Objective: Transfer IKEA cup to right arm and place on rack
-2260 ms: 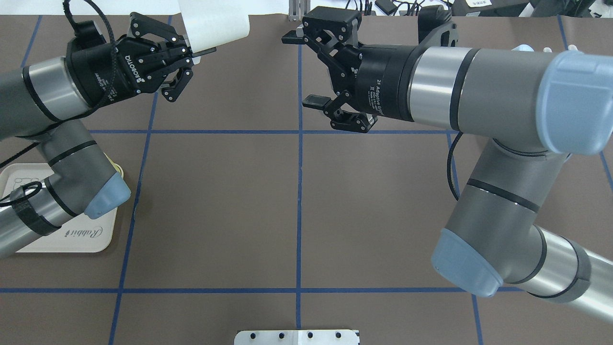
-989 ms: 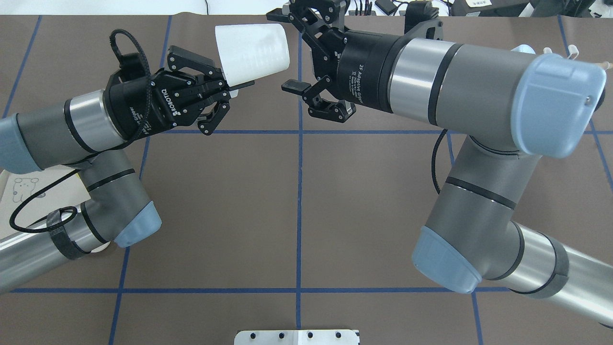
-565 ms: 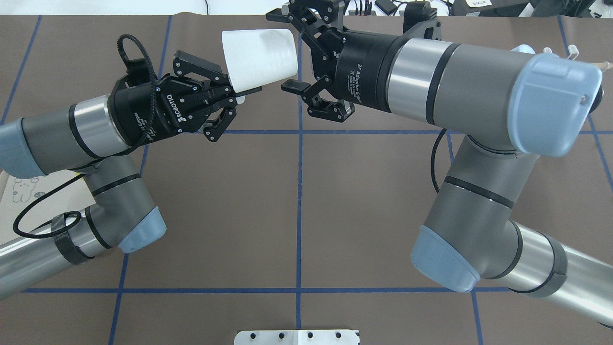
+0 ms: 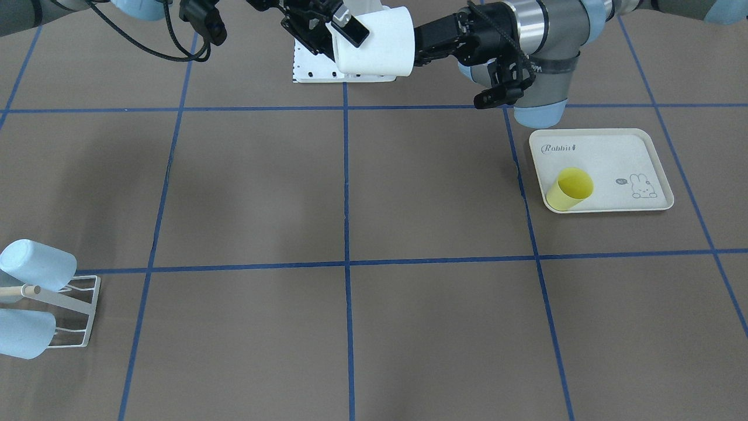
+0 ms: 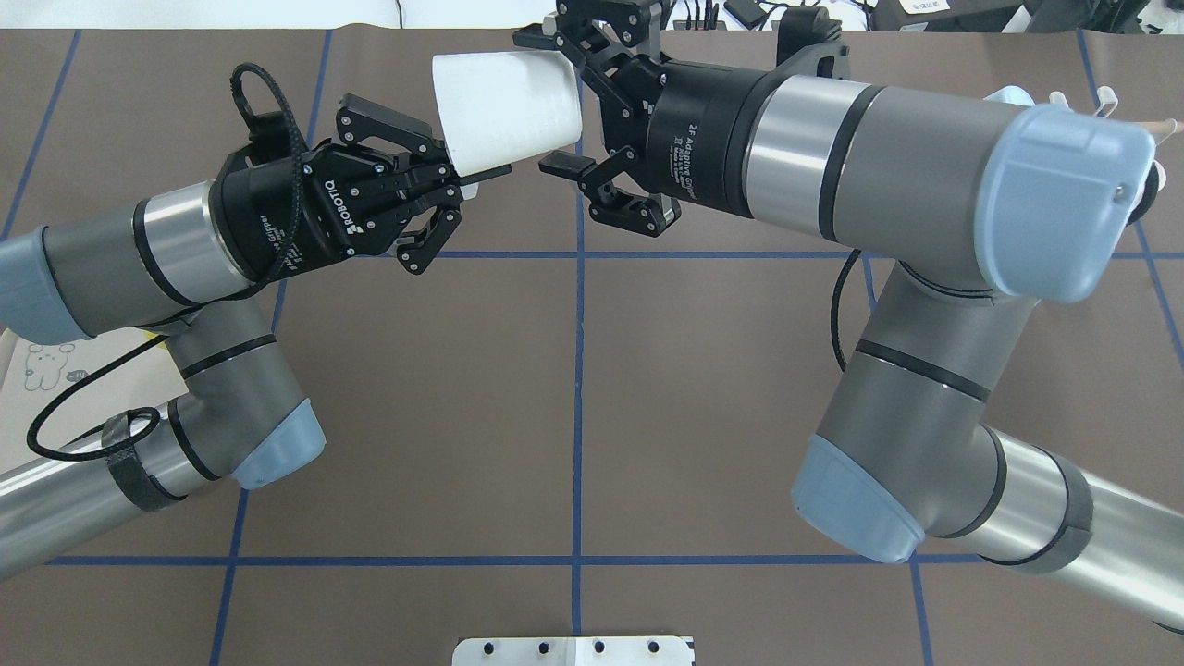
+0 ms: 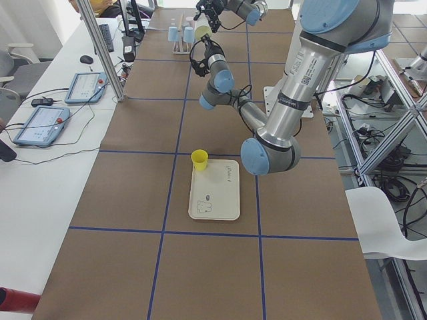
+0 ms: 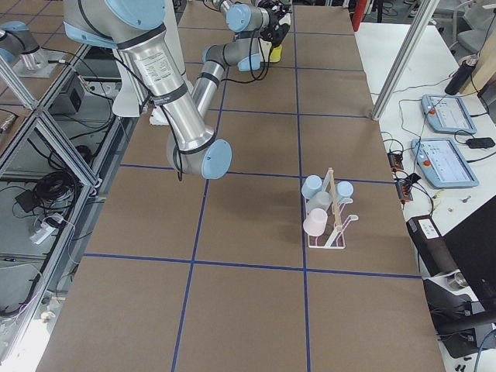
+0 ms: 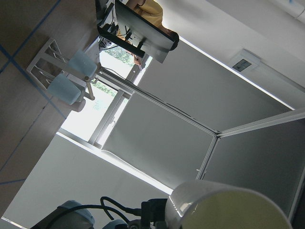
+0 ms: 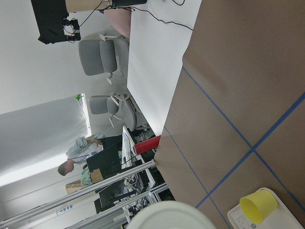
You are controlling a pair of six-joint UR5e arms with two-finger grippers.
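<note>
Upper centre, overhead view: left end effector (image 5: 467, 178) pinches the white IKEA cup (image 5: 504, 111) by its rim; right end effector (image 5: 548, 102), spread wide, straddles its base. Handover not yet done; the rack (image 4: 92, 310), front view's lower left, waits.

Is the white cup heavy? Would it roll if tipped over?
Probably light: the left gripper holds the white cup out sideways by just its rim. It seems stiff, with no dent at the pinch. On its side it would likely roll in a curve, as one end is wider.
</note>
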